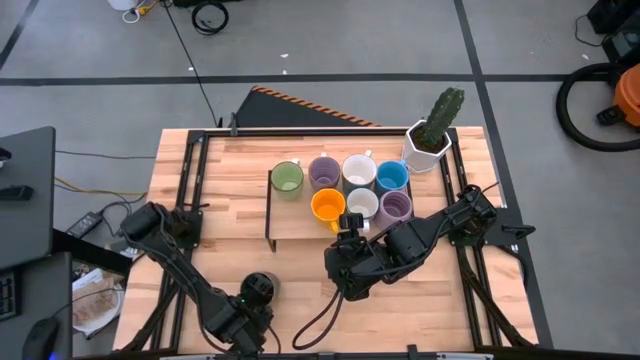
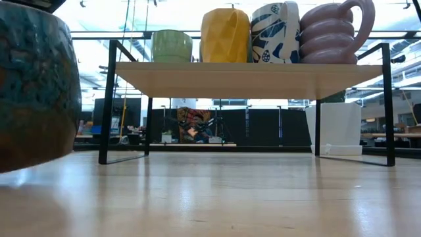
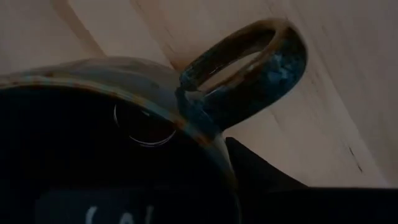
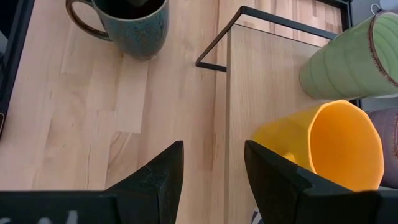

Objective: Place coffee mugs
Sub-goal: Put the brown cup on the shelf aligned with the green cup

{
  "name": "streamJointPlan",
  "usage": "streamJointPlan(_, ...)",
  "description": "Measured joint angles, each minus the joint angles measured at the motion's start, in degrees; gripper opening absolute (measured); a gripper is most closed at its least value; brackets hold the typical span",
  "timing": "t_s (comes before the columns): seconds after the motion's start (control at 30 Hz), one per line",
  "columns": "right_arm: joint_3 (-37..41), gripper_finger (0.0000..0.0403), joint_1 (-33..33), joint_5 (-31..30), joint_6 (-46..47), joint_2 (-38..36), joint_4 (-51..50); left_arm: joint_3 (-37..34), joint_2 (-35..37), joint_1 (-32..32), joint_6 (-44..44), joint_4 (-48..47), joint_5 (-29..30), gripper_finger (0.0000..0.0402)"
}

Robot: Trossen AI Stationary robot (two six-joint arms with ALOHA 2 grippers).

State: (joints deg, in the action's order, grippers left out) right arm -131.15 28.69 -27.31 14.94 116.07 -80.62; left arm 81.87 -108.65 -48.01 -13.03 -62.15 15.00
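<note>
Teal brown-rimmed mug (image 1: 259, 289) stands upright directly under the left gripper (image 1: 247, 322), rim clamped between narrowed fingers, handle (image 3: 249, 68) jutting sideways over bare wood. Right gripper (image 4: 213, 167) hangs well apart with fingers spread, empty, beside the orange mug (image 1: 327, 205).

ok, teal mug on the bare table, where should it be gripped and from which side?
Grip the teal mug by its rim wall, descending from above: it stands upright, mouth open. Stay clear of the handle, which juts sideways. The left end effector sits there, one finger inside the mouth.
</note>
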Motion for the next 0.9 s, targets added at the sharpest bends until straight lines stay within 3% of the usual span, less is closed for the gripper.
streamJointPlan(0.43,0.0,0.0175,0.3,0.7,3.2,0.0,0.0,0.2,10.1,1.4,5.1,-0.4,-1.1,0.0041)
streamJointPlan(0.73,0.0,0.0175,1.5,1.5,6.0,0.0,-0.1,0.2,19.5,7.5,13.4,2.7,-5.0,0.0041)
streamJointPlan(0.9,0.0,0.0175,2.1,1.6,7.7,0.0,-0.2,3.9,20.3,11.2,18.9,0.5,-6.5,0.0041)
